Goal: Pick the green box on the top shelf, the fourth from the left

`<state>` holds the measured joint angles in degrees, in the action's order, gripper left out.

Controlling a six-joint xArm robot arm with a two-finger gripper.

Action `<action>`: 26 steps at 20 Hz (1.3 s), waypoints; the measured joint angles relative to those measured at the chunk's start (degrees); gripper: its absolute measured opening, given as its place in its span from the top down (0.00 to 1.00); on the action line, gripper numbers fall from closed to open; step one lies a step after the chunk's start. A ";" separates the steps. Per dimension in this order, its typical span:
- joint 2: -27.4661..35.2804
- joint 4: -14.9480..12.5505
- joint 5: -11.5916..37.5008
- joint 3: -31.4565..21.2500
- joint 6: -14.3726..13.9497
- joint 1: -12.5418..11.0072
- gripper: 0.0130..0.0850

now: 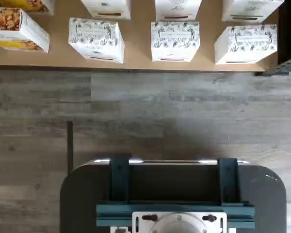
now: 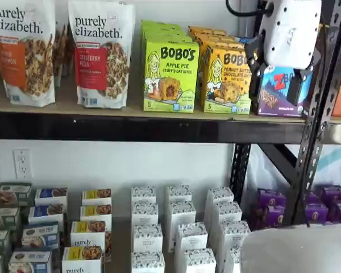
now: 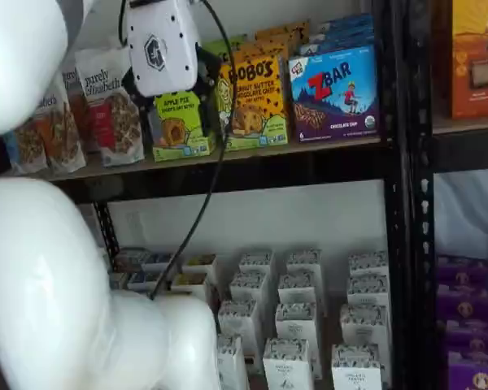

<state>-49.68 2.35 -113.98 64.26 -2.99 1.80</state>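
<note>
The green box (image 2: 170, 77) is a lime Bobo's Apple Pie carton standing upright at the front of its row on the top shelf (image 2: 102, 109). In a shelf view my gripper (image 2: 275, 85) hangs to the right of it, in front of the blue ZBar box, open, with a plain gap between its black fingers (image 2: 253, 71). In a shelf view the gripper (image 3: 169, 96) shows just above and in front of the green box (image 3: 179, 126), whose upper part its white body hides. Nothing is held. The wrist view shows neither the green box nor the fingers.
A yellow-orange Bobo's box (image 2: 224, 79) stands right of the green one, then the ZBar box (image 3: 333, 89). Granola bags (image 2: 102, 54) stand to its left. A dark upright (image 2: 312, 125) rises at the right. White cartons (image 1: 174, 41) fill the lower level. My white arm (image 3: 41, 284) fills the near left.
</note>
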 joint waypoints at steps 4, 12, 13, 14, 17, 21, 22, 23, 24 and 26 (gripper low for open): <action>0.19 4.12 -0.55 0.15 1.98 -3.76 0.00; 0.50 4.95 0.55 0.25 1.67 -3.59 0.00; 0.64 4.91 0.95 0.32 1.39 -3.27 0.00; 0.81 4.79 1.31 0.43 1.09 -2.87 0.00; 1.56 4.36 2.66 0.92 -0.28 -1.19 0.00; 3.29 4.04 4.32 1.96 -2.70 1.52 0.00; 3.83 3.63 4.88 2.28 -3.58 2.59 0.00; 4.40 3.12 5.39 2.61 -4.47 3.71 0.00; 5.00 2.68 6.19 2.93 -5.40 4.84 0.00; 6.20 1.88 8.03 3.57 -7.15 6.95 0.00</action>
<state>-43.48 4.22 -105.95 67.82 -10.13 8.75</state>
